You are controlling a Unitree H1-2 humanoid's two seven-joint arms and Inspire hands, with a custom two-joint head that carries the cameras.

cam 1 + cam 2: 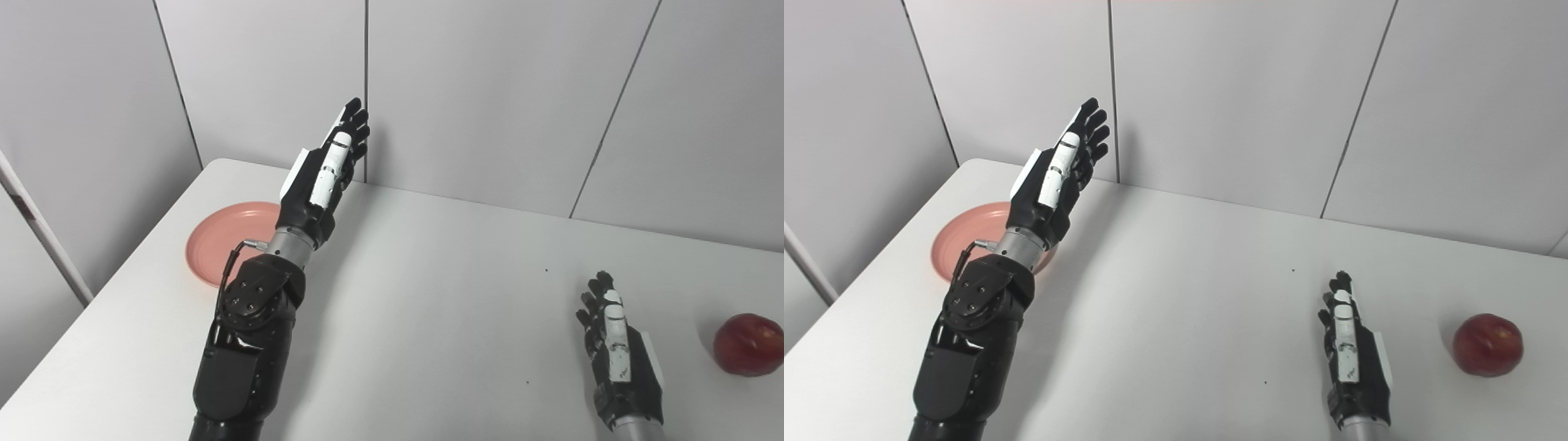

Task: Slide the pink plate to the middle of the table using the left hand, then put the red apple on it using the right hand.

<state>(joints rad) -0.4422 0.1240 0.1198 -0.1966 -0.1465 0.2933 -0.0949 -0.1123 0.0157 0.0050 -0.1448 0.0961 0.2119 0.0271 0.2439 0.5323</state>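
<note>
Plate not touched yet, and my aim could go wrong

My left hand (321, 180) hangs raised, fingers (354, 125) straight and released, over the pink plate (223, 242) at the desk's (429, 318) left edge; a clumsy push could tip it off. Right hand (618, 352) lies empty near the red apple (748, 344).

Bare worktop (429, 294) lay between the pink plate (214, 242) at far left and the red apple (748, 344) at right. The raised left hand (324, 177) and its forearm overlapped the plate's right side.
</note>
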